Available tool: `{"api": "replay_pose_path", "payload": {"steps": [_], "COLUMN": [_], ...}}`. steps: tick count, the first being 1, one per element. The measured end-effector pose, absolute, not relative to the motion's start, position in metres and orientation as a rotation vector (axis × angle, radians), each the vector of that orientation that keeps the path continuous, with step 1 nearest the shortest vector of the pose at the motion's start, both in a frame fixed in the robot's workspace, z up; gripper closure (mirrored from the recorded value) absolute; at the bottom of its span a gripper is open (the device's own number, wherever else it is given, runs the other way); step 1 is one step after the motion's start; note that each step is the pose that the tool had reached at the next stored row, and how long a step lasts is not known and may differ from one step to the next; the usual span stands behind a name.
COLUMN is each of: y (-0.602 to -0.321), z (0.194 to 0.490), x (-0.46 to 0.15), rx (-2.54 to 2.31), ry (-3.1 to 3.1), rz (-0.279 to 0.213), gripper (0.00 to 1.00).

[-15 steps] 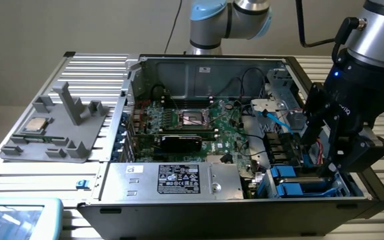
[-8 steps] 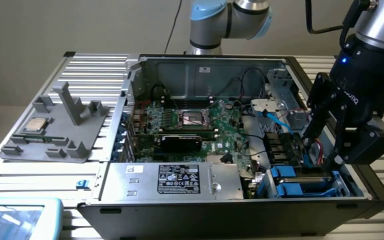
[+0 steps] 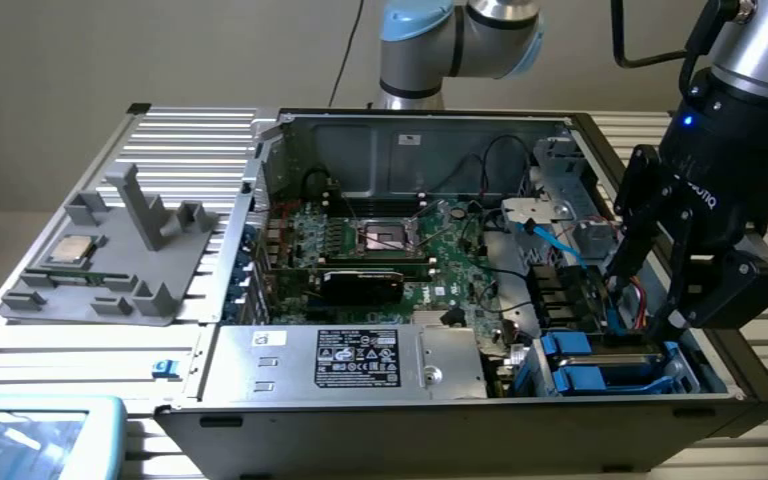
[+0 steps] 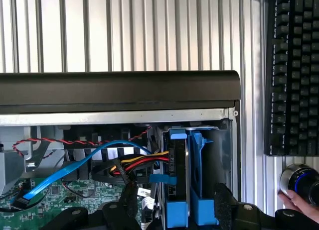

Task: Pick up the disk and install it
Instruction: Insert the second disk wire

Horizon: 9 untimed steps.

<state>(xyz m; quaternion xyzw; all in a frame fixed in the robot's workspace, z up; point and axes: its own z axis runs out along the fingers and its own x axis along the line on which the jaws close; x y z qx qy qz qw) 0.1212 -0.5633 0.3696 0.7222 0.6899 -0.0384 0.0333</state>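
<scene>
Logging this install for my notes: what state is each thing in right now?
Black-and-grey robot gripper: jaws open, holding nothing, above the drive bay.
Blue-framed metal disk: standing on edge in the bay.
Black tower computer case: side panel off, lying flat.
Grey labelled power-supply box: mounted inside.

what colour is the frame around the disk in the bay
Bright blue frame on the disk, clearest in the wrist view.

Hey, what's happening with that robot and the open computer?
A robot arm's gripper hangs with open jaws over the drive bay at the exterior view's right of an open computer case. It holds nothing. The disk in its blue carrier stands slotted in the bay. A person's hand rests on a knob nearby.
</scene>
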Motion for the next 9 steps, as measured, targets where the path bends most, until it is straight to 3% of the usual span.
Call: {"api": "replay_pose_path", "payload": {"steps": [9], "y": [-0.5633], "z": [0.3696], "x": [0.1212], "rx": [2.222], "ry": [2.123], "rz": [-0.117], "gripper": [0.31]}}
